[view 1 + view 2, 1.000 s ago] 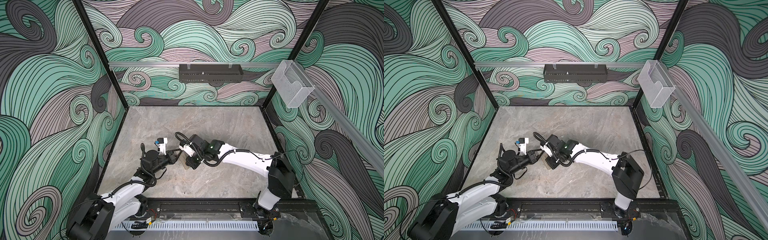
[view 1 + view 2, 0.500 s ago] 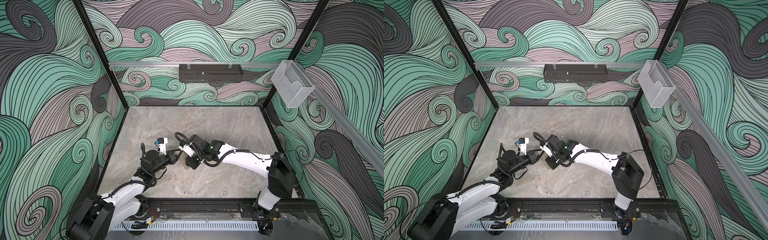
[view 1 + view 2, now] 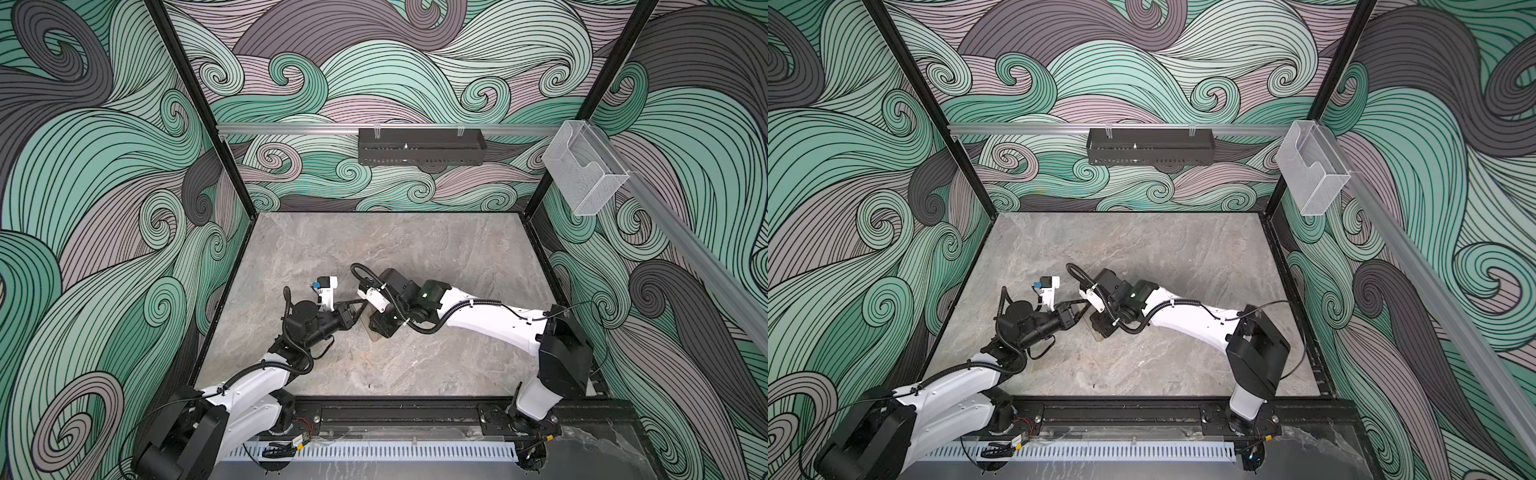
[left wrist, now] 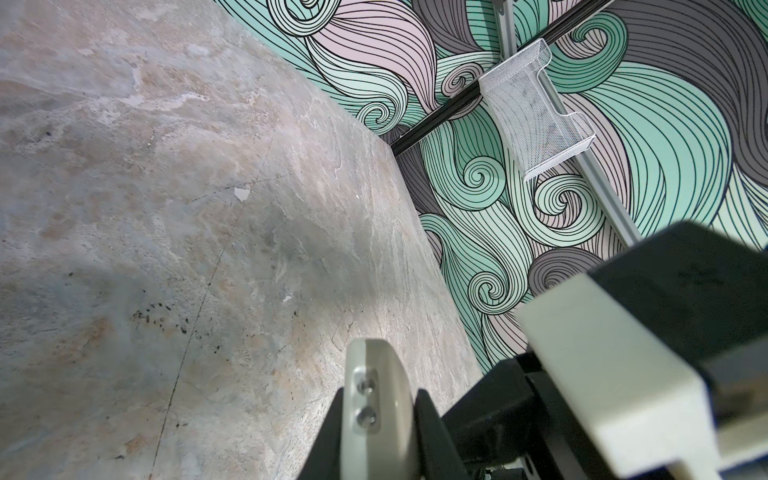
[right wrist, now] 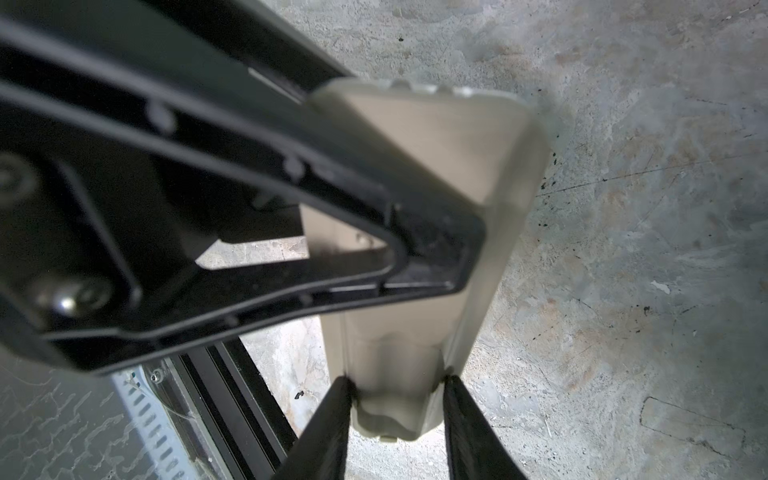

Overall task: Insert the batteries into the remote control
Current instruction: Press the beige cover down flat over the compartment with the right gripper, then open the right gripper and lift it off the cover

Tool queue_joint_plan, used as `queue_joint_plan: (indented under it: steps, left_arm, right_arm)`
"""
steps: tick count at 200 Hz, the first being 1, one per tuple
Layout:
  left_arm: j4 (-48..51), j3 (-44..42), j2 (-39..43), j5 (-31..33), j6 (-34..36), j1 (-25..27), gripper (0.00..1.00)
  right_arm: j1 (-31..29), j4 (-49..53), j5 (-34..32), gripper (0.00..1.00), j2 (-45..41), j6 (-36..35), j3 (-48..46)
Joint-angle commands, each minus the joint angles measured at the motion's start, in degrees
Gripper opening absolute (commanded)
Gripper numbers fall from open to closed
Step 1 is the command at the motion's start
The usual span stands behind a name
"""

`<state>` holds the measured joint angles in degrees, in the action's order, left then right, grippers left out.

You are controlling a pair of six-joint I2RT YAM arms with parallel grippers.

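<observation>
The remote control (image 3: 371, 331) hangs over the middle of the bench (image 3: 415, 249), its plain pale face toward the right wrist camera. Both arms stretch low and inward from the near edge. The left gripper (image 4: 378, 415) pinches the remote across its thickness. The right gripper (image 5: 399, 380) flanks its sides; whether it presses, I cannot tell.
</observation>
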<state>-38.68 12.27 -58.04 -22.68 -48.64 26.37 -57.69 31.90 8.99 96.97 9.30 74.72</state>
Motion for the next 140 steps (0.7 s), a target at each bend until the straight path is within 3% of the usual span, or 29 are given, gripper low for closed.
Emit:
queue_joint_plan:
  steps: [1,140]
  left_arm:
    - [-3.4,1.5,-0.1,-1.8,-0.8,0.5,0.0]
    - [1.0,1.5,3.7,-1.0,0.1,0.5,0.0]
  right_arm:
    - [-0.2,-1.9,-0.6,0.4,-1.9,0.6,-0.7]
    - [-0.2,-1.8,-0.9,0.5,-4.9,0.6,-0.5]
